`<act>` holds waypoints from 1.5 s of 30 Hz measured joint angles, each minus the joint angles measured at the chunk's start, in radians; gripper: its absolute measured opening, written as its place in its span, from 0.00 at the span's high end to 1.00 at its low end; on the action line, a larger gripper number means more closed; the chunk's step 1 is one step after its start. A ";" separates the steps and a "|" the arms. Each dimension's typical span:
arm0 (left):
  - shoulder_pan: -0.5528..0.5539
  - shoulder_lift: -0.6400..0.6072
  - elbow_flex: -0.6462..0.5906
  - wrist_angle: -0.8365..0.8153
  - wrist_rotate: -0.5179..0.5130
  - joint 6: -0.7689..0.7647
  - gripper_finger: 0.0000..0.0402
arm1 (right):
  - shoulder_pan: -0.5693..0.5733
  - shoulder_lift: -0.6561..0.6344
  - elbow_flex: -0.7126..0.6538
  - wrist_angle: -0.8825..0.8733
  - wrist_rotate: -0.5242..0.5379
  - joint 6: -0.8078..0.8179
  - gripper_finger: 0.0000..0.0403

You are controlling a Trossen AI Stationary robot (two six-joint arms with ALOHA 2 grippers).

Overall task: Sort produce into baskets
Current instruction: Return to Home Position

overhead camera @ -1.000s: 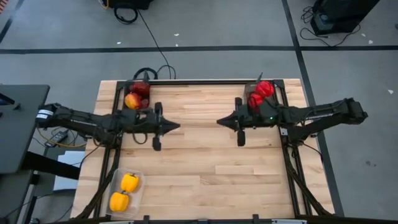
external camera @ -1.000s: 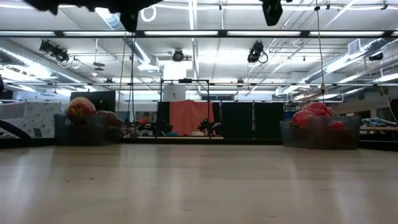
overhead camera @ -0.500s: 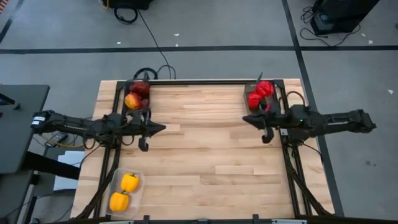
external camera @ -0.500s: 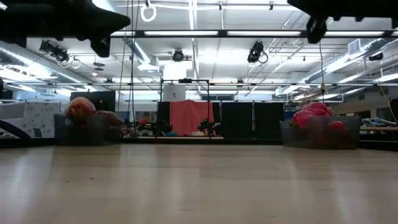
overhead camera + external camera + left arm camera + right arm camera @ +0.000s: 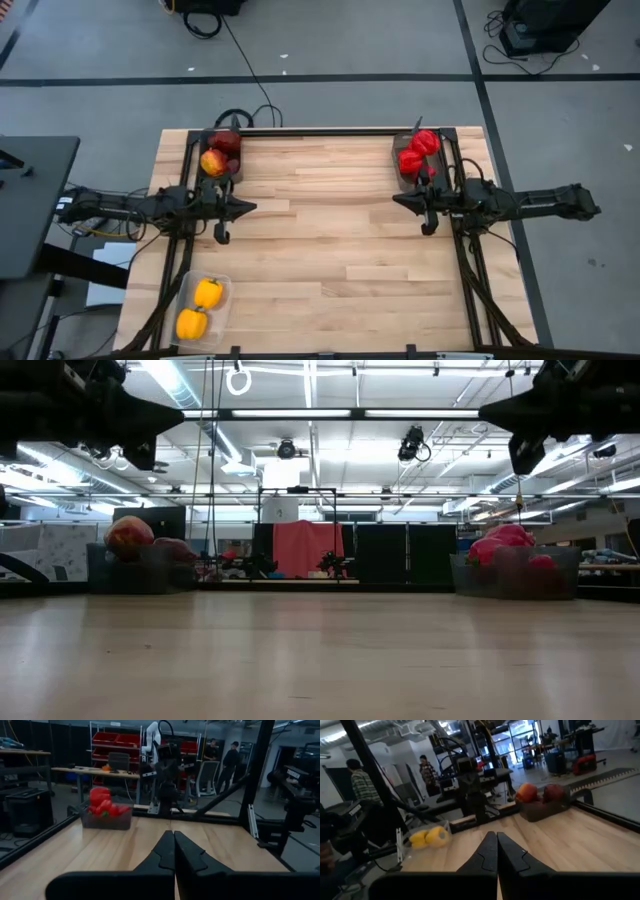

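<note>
Bright red peppers (image 5: 415, 152) lie in a dark tub (image 5: 404, 176) at the table's far right. Maroon and orange-yellow pieces (image 5: 218, 152) lie in a dark tub (image 5: 232, 166) at the far left. Two yellow peppers (image 5: 200, 308) lie in a clear tub (image 5: 226, 300) at the near left. My left gripper (image 5: 253, 207) is shut and empty above the table's left side; its fingertips (image 5: 173, 836) meet. My right gripper (image 5: 394, 202) is shut and empty above the right side; its fingertips (image 5: 496, 838) meet.
Black frame rails (image 5: 470, 250) run along the table's left, right and far edges. The bare wooden tabletop (image 5: 330, 240) spreads between the two arms. People stand in the room beyond the table, seen in both wrist views.
Both arms have drawn back from the table's middle: my left gripper toward the left edge, my right gripper toward the right edge. Both stay above the table with nothing in them. The produce and tubs have kept still.
</note>
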 joint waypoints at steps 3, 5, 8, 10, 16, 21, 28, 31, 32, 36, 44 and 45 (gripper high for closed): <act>0.000 -0.042 -0.006 -0.039 0.000 -0.003 1.00 | 0.000 -0.034 -0.030 0.021 -0.005 -0.002 0.99; 0.000 -0.069 -0.012 -0.062 -0.009 -0.003 1.00 | 0.000 -0.068 -0.052 0.012 -0.015 -0.001 0.99; 0.000 -0.114 -0.016 -0.095 -0.034 -0.007 1.00 | 0.000 -0.128 -0.072 0.012 -0.002 -0.003 0.99; 0.000 -0.144 -0.016 -0.120 -0.041 -0.001 0.99 | 0.000 -0.169 -0.084 0.015 0.001 -0.016 0.99; 0.000 -0.247 -0.016 -0.252 -0.024 -0.018 0.99 | 0.000 -0.273 -0.112 -0.053 0.013 -0.021 0.99; -0.001 -0.326 -0.016 -0.334 -0.013 -0.019 0.99 | 0.000 -0.346 -0.125 -0.098 0.014 -0.045 0.99; -0.001 -0.337 -0.016 -0.389 -0.018 -0.015 0.99 | 0.000 -0.373 -0.136 -0.142 0.023 -0.078 0.99; -0.001 -0.337 -0.022 -0.401 -0.018 -0.020 0.99 | 0.000 -0.374 -0.136 -0.146 0.009 -0.086 0.99; -0.001 -0.337 -0.038 -0.382 -0.019 -0.022 0.99 | 0.000 -0.374 -0.136 -0.146 0.002 -0.092 0.99; -0.001 -0.336 -0.100 -0.292 -0.020 -0.056 0.99 | 0.000 -0.374 -0.136 -0.188 -0.019 -0.091 0.99; -0.001 -0.337 -0.100 -0.298 -0.022 -0.021 0.99 | -0.001 -0.372 -0.138 -0.308 -0.071 -0.130 0.99; -0.001 -0.337 -0.100 -0.299 -0.022 -0.013 0.99 | -0.001 -0.373 -0.144 -0.298 -0.076 -0.144 0.99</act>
